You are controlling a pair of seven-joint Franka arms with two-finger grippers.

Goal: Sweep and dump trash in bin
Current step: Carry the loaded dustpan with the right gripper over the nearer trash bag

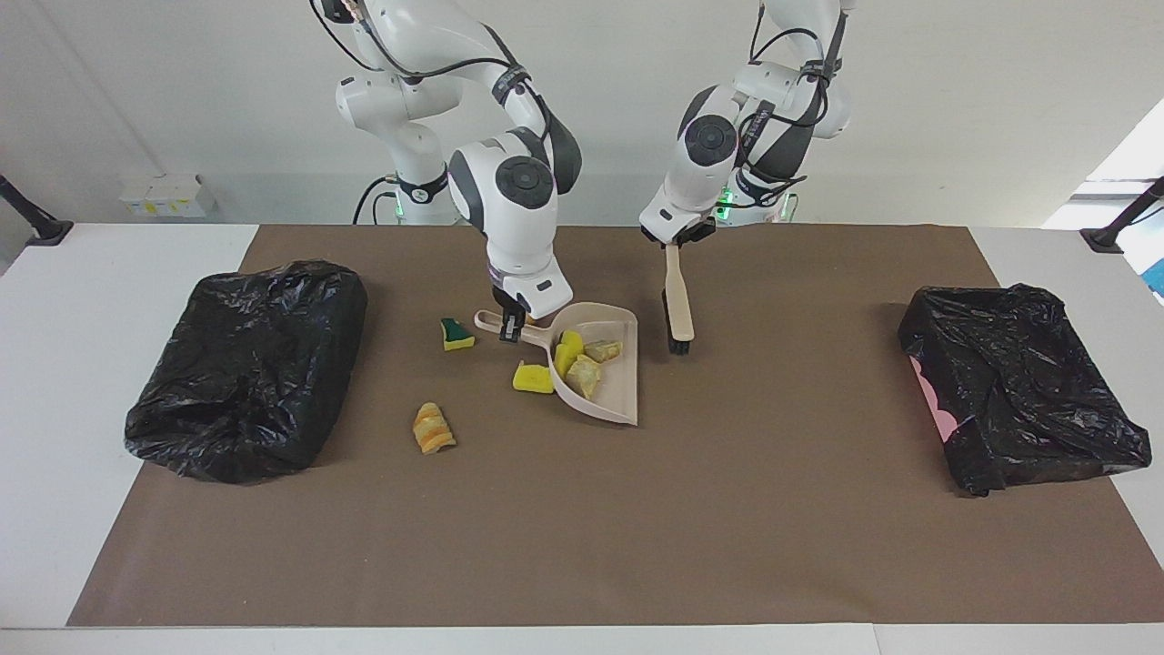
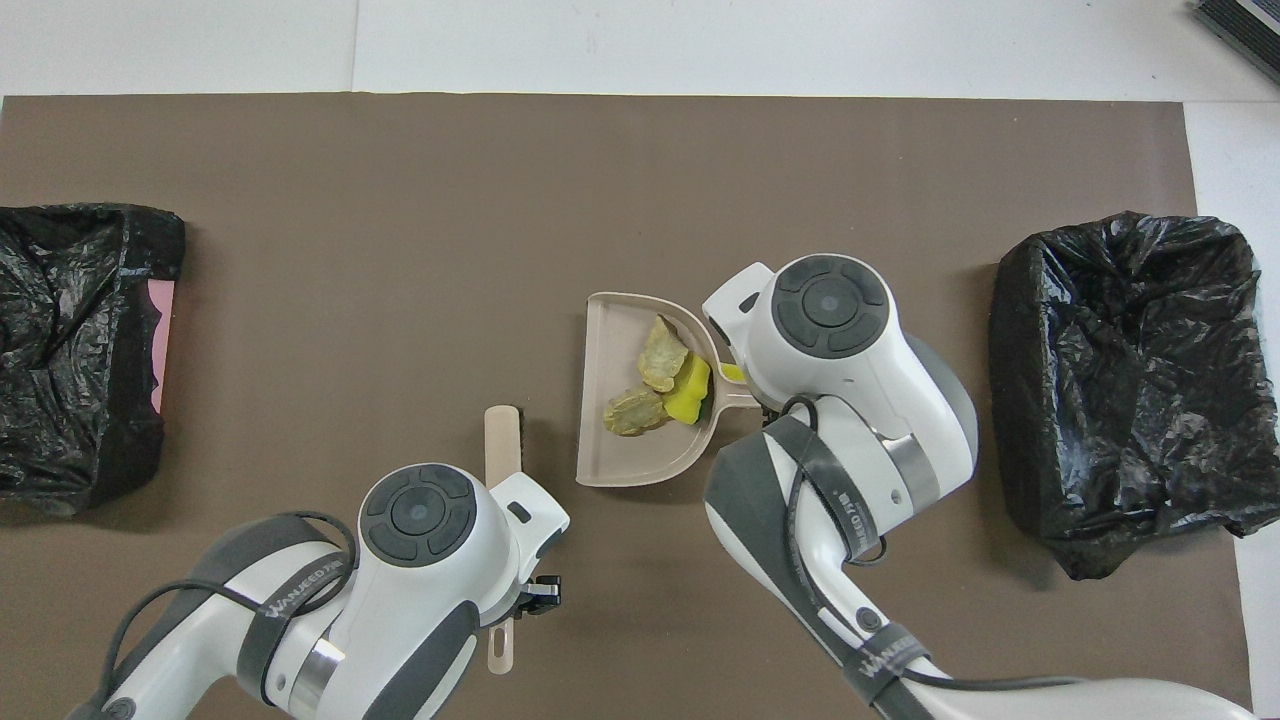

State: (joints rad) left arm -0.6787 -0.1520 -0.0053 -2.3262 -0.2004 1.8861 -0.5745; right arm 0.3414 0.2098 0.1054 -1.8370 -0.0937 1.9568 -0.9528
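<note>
Looking across the table (image 1: 582,546), we see the right hand (image 1: 511,326) clamped on the handle of the beige dustpan (image 1: 607,400), which carries three scraps (image 1: 582,362) (two tan, one yellow). The left hand (image 1: 674,244) grips the hand brush (image 1: 677,305), bristles down beside the pan toward the left arm's end. Three more scraps lie on the mat toward the right arm's end: a green-faced one (image 1: 456,335), a yellow one (image 1: 532,377) below the lifted pan, and an orange-brown one (image 1: 433,428).
</note>
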